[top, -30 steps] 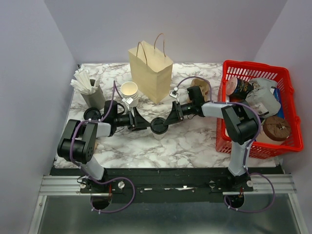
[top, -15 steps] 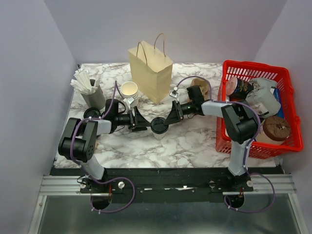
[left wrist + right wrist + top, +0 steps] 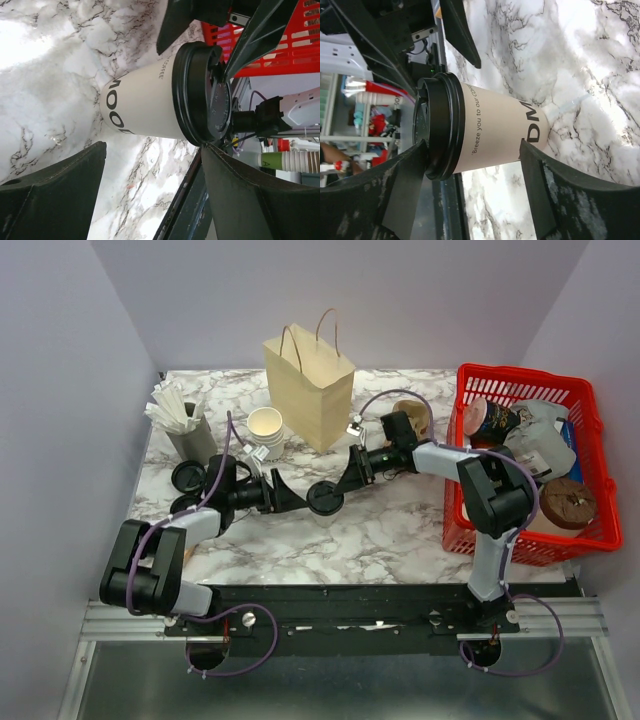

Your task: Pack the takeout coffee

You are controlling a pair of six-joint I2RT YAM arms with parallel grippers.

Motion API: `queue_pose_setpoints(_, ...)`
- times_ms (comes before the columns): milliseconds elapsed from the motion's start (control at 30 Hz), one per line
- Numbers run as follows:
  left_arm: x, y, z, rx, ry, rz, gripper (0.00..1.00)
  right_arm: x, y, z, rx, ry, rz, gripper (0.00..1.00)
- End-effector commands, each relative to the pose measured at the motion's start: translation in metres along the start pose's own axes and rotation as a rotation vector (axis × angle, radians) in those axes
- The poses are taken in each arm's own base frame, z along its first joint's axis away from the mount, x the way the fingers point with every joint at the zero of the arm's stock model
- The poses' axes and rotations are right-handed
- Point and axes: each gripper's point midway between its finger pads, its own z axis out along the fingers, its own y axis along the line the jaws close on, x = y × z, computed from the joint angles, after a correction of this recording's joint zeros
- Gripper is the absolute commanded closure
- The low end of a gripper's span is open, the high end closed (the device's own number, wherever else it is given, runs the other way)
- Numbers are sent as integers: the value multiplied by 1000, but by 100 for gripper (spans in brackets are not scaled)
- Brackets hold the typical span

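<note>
Lab booth: plain walls (image 3: 400, 300), marble tabletop (image 3: 390, 530)

The left arm (image 3: 200, 522) and right arm (image 3: 437, 456) stretch low toward each other, wrists rolled sideways, jaws spread wide.

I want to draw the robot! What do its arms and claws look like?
Both the left arm and right arm have black joints joined by pale grey tubes, with purple cables looping along them. The left gripper and right gripper are black, each with two flat, wedge-shaped fingers.
</note>
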Motion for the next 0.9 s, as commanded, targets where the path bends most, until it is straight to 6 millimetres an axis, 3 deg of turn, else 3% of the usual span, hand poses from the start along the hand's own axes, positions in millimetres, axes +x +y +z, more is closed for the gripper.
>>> queue_pose_setpoints(0, -29, -32, -3, 93, -67, 157, 14, -9, 2, -1, 30, 4, -98, 12)
queue_pose_setpoints(133, -48, -51, -5, 123, -76, 208, 14, -24, 12, -5, 30, -10, -134, 0)
queue_pose_setpoints(233, -55, -59, -8, 103, -63, 244, 13, -33, 23, -12, 57, -23, -190, 0)
queue_pose_setpoints(300, -53, -50, -10, 41, -43, 271, 13, -36, 23, -19, 113, -16, -277, 0)
queue_pose_setpoints(367, -63, -44, -11, -31, -66, 294, 13, -42, 24, -24, 146, -9, -368, 0)
queue_pose_setpoints(567, -71, -44, -2, -19, -78, 326, 15, -28, 23, -36, 206, 68, -506, 0)
queue_pose_setpoints(667, -76, -42, 5, -5, -68, 356, 17, -21, 19, -34, 216, 106, -536, 0)
queue_pose_setpoints(867, -76, -57, 14, 79, -14, 439, 25, -20, 25, -21, 227, 139, -697, 0)
